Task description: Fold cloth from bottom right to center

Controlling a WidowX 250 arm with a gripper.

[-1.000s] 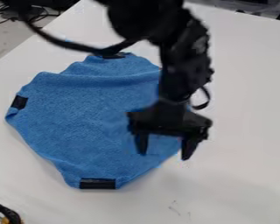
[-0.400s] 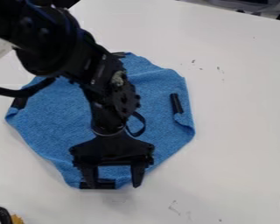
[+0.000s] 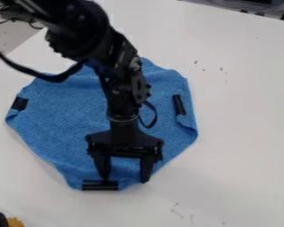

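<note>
Blue cloth (image 3: 61,115) spread under and behind gripper (image 3: 124,179); black strip (image 3: 100,185) near one fingertip. Fingers apart. White table (image 3: 245,133) beyond. Risk: shallow pinch at the hem may slip; pressing too low may bunch or drag the cloth.

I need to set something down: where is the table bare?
In the picture, right of the blue cloth, the white table is bare but for small dark marks. Crowded: over the cloth, where the arm and gripper hang, and the lower-left corner, with a black-and-yellow thing.
</note>
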